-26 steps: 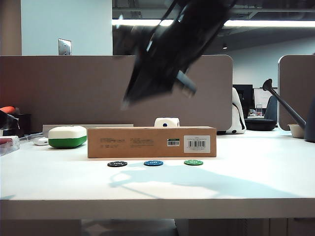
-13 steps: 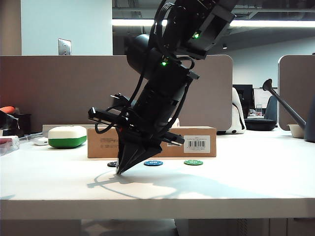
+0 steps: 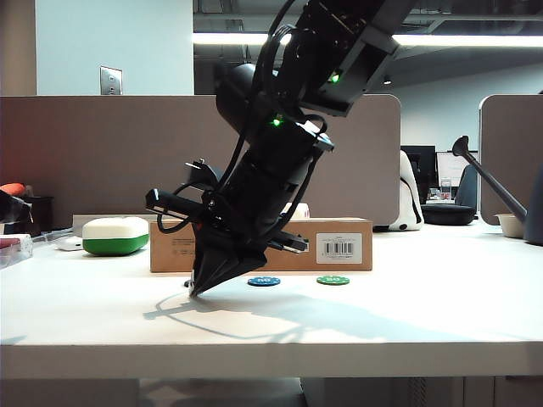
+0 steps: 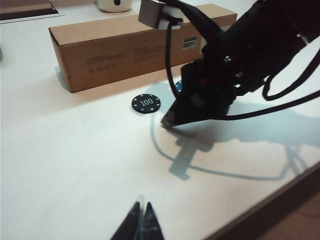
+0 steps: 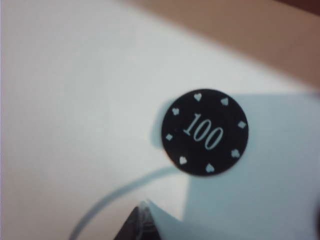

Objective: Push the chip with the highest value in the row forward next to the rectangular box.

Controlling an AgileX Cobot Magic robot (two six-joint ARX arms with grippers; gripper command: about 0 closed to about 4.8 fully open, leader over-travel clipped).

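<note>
So the right gripper (image 3: 197, 291) is down at the table (image 3: 407, 322), tips pinched together into one point, touching or nearly touching the surface just on the near side of the chip (image 4: 146, 103). From the exterior camera the arm leans in from the upper right and its tip covers the chip almost completely. The right wrist camera shows the black "100" chip (image 5: 205, 131) lying flat on the table, just beyond the closed fingertips (image 5: 142, 220) and not touching them as far as I can see.

The chip is at the left end of the row, with the blue chip (image 3: 264, 281) in the middle and the green chip (image 3: 333, 280) on the right. All three sit just in front of the box (image 3: 339, 229), a small gap between them and its side.

The left gripper (image 4: 141, 225) hangs over bare table on the near side, well apart from the chip, fingers together. A white-and-green case (image 3: 116, 236) sits left of the box.
</note>
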